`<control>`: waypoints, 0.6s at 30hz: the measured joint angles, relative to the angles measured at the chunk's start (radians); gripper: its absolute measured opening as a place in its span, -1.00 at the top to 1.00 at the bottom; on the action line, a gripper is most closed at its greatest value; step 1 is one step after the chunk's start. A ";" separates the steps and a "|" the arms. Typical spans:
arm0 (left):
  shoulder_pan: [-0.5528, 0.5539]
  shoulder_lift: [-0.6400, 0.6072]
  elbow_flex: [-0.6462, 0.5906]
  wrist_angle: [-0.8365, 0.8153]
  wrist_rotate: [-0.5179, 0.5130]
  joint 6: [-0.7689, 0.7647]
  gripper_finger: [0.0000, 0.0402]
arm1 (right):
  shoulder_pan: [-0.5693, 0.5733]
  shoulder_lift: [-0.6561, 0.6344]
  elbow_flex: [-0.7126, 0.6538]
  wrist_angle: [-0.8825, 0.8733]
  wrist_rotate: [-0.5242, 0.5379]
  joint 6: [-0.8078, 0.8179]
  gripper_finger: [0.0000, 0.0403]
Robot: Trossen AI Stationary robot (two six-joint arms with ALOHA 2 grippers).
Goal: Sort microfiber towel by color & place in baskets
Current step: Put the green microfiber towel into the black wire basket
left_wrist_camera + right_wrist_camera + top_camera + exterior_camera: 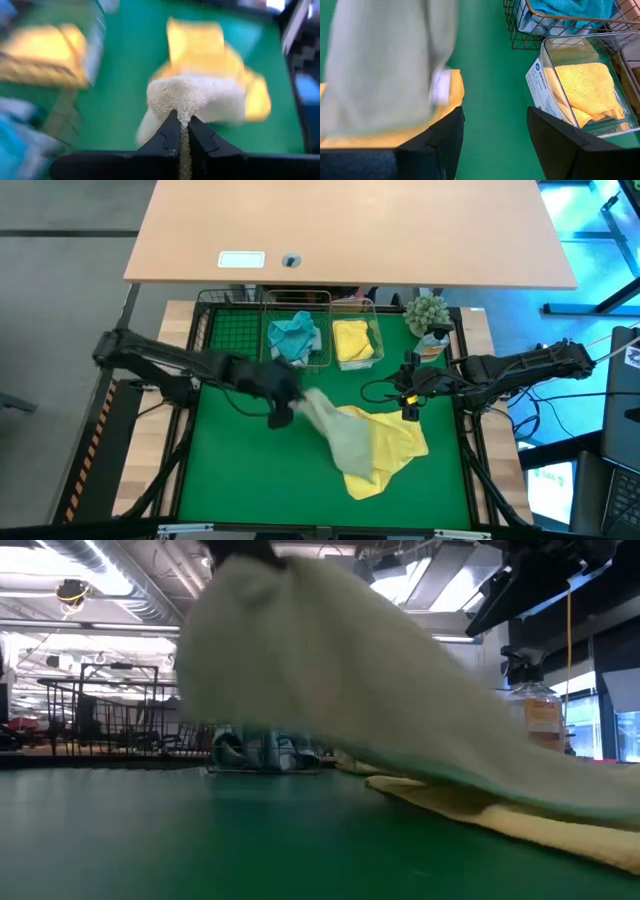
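A pale cream-grey towel [335, 430] is held up by my left gripper [285, 412] over the middle of the green mat. A yellow towel [392, 445] lies crumpled on the mat, partly under it. At the far edge stand the black basket [226, 330], the copper basket [298, 358] with a blue towel [293, 333], and the silvery basket [378, 340] with a folded yellow towel [352, 340]. My right gripper [410, 398] hovers open just beyond the far edge of the loose yellow towel, near the silvery basket; in its wrist view the fingers [440, 145] stand wide apart. My left gripper is shut on a bunched-up part of the pale towel [184, 116], pinched between its two fingertips [172, 131]. The cloth spreads out and hangs below the hold [330, 670], sloping toward the table's right. Its lower end [560, 790] rests on the loose yellow towel.
A small potted plant [428, 315] stands at the far right corner, with a small bottle [540, 715] beside it. A wooden tabletop [350, 230] lies beyond the baskets. Bare green mat [250, 480] stretches to the near and left sides.
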 joint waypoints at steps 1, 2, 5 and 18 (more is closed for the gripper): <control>0.010 -0.032 0.013 0.002 -0.024 0.000 0.99 | 0.000 0.000 0.000 0.000 0.000 0.000 -0.07; 0.019 -0.062 0.024 0.006 -0.048 0.000 1.00 | 0.000 0.000 0.000 0.000 0.000 0.000 -0.07; 0.048 -0.140 0.059 0.011 -0.120 0.029 1.00 | 0.000 0.000 0.000 0.000 0.000 0.000 -0.07; 0.180 -0.371 0.229 0.014 -0.395 0.199 1.00 | 0.000 0.000 0.000 0.000 0.000 0.000 -0.07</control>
